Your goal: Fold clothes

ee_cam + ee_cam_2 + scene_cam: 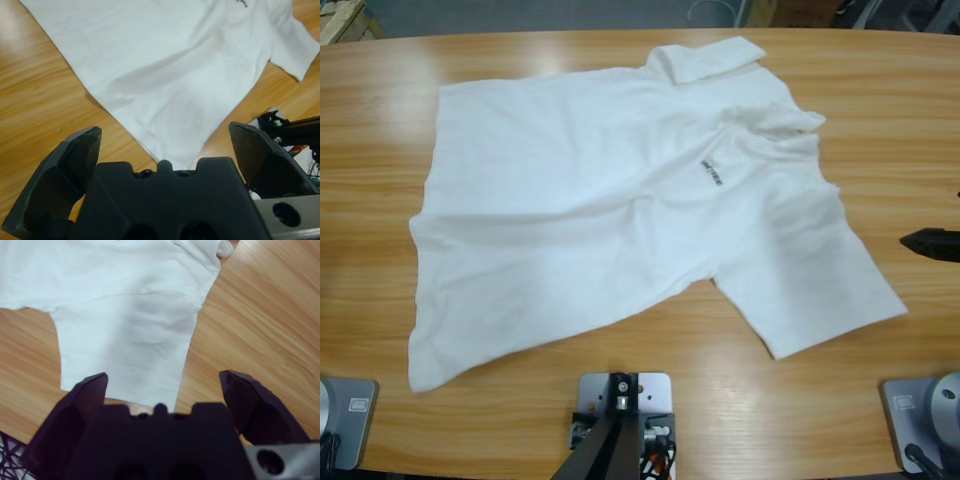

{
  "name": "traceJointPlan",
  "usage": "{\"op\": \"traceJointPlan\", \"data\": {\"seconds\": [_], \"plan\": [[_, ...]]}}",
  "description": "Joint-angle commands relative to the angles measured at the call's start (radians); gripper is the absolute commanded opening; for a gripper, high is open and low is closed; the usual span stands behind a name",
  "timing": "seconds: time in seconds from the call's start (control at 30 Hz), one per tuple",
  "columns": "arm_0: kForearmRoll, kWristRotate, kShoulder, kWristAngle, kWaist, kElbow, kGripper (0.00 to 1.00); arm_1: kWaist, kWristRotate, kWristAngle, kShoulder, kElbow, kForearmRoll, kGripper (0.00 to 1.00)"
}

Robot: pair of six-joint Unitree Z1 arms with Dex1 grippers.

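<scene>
Wooden table [880, 120], white shirt [620, 200] spread ahead of both gaping tools, seemingly untouched.

The shirt [610, 200] is soft, thin white cloth, matt, with shallow creases and a small dark printed line on it. The table [880, 90] is wood with a fine lengthwise grain, smooth and lightly glossy, catching pale glare along its far edge. The left gripper [165, 150] and right gripper [162, 390] look like matt black plastic, with faintly rough faces on their wide-apart jaws.
</scene>
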Motion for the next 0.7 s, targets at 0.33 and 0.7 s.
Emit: {"op": "traceJointPlan", "data": {"seconds": [0.33, 0.7], "plan": [[-0.014, -0.023, 0.024, 0.011, 0.009, 0.034, 0.983, -0.014, 0.012, 0.019, 0.023, 0.014, 0.009, 0.908], [-0.021, -0.681, -0.056, -0.271, 0.004, 0.268, 0.996, -0.014, 0.011, 0.021, 0.033, 0.011, 0.009, 0.913]]}}
